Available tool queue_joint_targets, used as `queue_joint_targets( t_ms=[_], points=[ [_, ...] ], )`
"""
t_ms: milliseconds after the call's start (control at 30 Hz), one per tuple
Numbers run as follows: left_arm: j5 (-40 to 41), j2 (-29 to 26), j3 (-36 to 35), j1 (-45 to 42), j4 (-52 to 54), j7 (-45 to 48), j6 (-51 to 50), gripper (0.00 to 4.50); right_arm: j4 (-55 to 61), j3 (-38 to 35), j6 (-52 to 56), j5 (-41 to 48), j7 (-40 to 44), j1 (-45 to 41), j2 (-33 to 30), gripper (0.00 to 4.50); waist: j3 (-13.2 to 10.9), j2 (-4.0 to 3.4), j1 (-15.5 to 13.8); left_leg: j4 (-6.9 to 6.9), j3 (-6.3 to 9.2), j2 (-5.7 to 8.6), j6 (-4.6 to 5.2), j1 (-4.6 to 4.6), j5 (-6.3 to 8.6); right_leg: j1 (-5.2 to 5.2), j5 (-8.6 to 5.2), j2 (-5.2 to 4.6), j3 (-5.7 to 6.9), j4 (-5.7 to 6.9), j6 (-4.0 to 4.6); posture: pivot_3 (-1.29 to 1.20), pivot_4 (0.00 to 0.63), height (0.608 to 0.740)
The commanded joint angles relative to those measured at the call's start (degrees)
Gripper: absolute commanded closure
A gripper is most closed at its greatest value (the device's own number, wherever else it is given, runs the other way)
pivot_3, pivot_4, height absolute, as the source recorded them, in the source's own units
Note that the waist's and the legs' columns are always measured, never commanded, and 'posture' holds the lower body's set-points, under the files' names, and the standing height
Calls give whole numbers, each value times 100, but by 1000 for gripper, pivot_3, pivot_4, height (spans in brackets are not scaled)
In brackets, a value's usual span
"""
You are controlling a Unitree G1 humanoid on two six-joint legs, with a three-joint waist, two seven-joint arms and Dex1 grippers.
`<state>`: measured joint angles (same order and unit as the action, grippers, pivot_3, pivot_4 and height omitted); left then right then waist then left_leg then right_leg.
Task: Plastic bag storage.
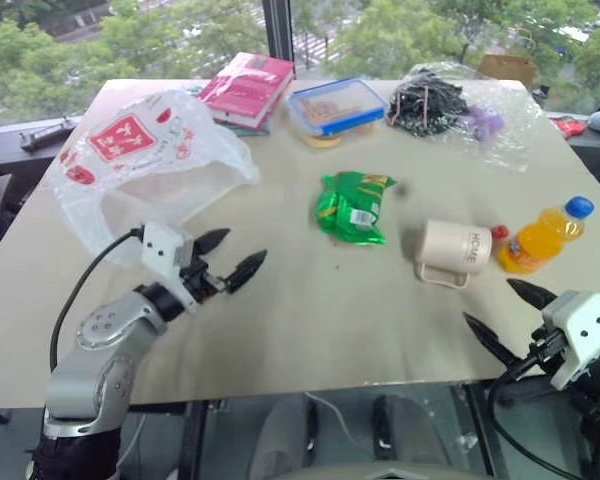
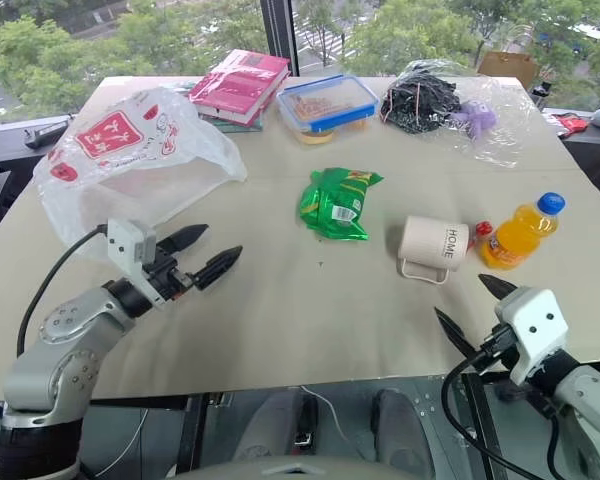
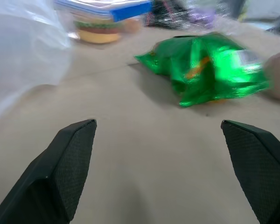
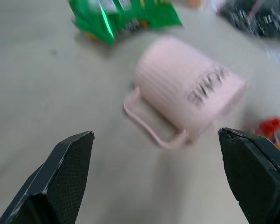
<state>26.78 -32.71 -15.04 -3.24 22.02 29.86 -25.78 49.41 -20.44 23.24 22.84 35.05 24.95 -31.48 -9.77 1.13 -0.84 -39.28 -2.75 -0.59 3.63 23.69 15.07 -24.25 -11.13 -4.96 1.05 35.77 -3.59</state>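
plastic bag (image 1: 150, 150) lies puffed up, untouched | your left gripper (image 1: 225, 256) sits beside it, wide open, empty | right gripper (image 1: 508, 317) same

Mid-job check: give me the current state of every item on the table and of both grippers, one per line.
plastic bag: loose, crumpled, not held
left gripper: open, empty
right gripper: open, empty
mug: on its side
juice bottle: standing upright, capped
food container: lid on
snack packet: lying flat
book: closed

beige table (image 1: 300, 330), plastic bag (image 1: 140, 150), mug (image 1: 452, 250), perhaps snacks (image 1: 354, 207)
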Motion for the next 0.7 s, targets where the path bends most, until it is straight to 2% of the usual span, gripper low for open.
queue_joint_targets(
  t_ms=[33, 200, 400, 500, 700],
  points=[
    [-1289, -226, 46, -508, 52, -1183, 35, 0, 504, 138, 14, 493, 95, -407, -160, 62, 2, 3, 0, -1, 0, 0, 0, -2, 0, 2, 0, 1, 0, 0, -1, 0, 150, 740],
    [-3123, -1023, 483, -701, -76, -1818, 182, 0, 473, 403, 245, 641, 11, -978, -370, 62, 1, 5, 6, 3, -4, 4, 0, -1, 1, -1, 1, 5, -3, -1, 1, 0, 150, 740],
    [-4252, -1790, 1157, -1311, -1118, -1634, -180, 0, 361, 612, 357, 627, -109, -1304, -418, 62, -3, 10, -16, 8, 3, 5, -1, 3, 0, -1, 0, 3, 7, -4, 1, 0, 150, 740],
    [-4514, -1795, 1504, -1876, -1880, -1525, -185, 0, 346, 696, 373, 583, -183, -1383, -393, 62, -3, 12, -10, 6, 2, 4, -1, 3, 0, -1, 1, 1, 9, -3, 0, 0, 150, 740],
    [-5057, -1543, 2443, -3383, -4119, -1426, 407, 0, 391, 854, 351, 502, -325, -1379, -357, 62, -7, 20, -11, 5, 2, 20, -2, 5, -1, -1, 13, 5, 13, 1, -21, 0, 150, 740]
  ],
)
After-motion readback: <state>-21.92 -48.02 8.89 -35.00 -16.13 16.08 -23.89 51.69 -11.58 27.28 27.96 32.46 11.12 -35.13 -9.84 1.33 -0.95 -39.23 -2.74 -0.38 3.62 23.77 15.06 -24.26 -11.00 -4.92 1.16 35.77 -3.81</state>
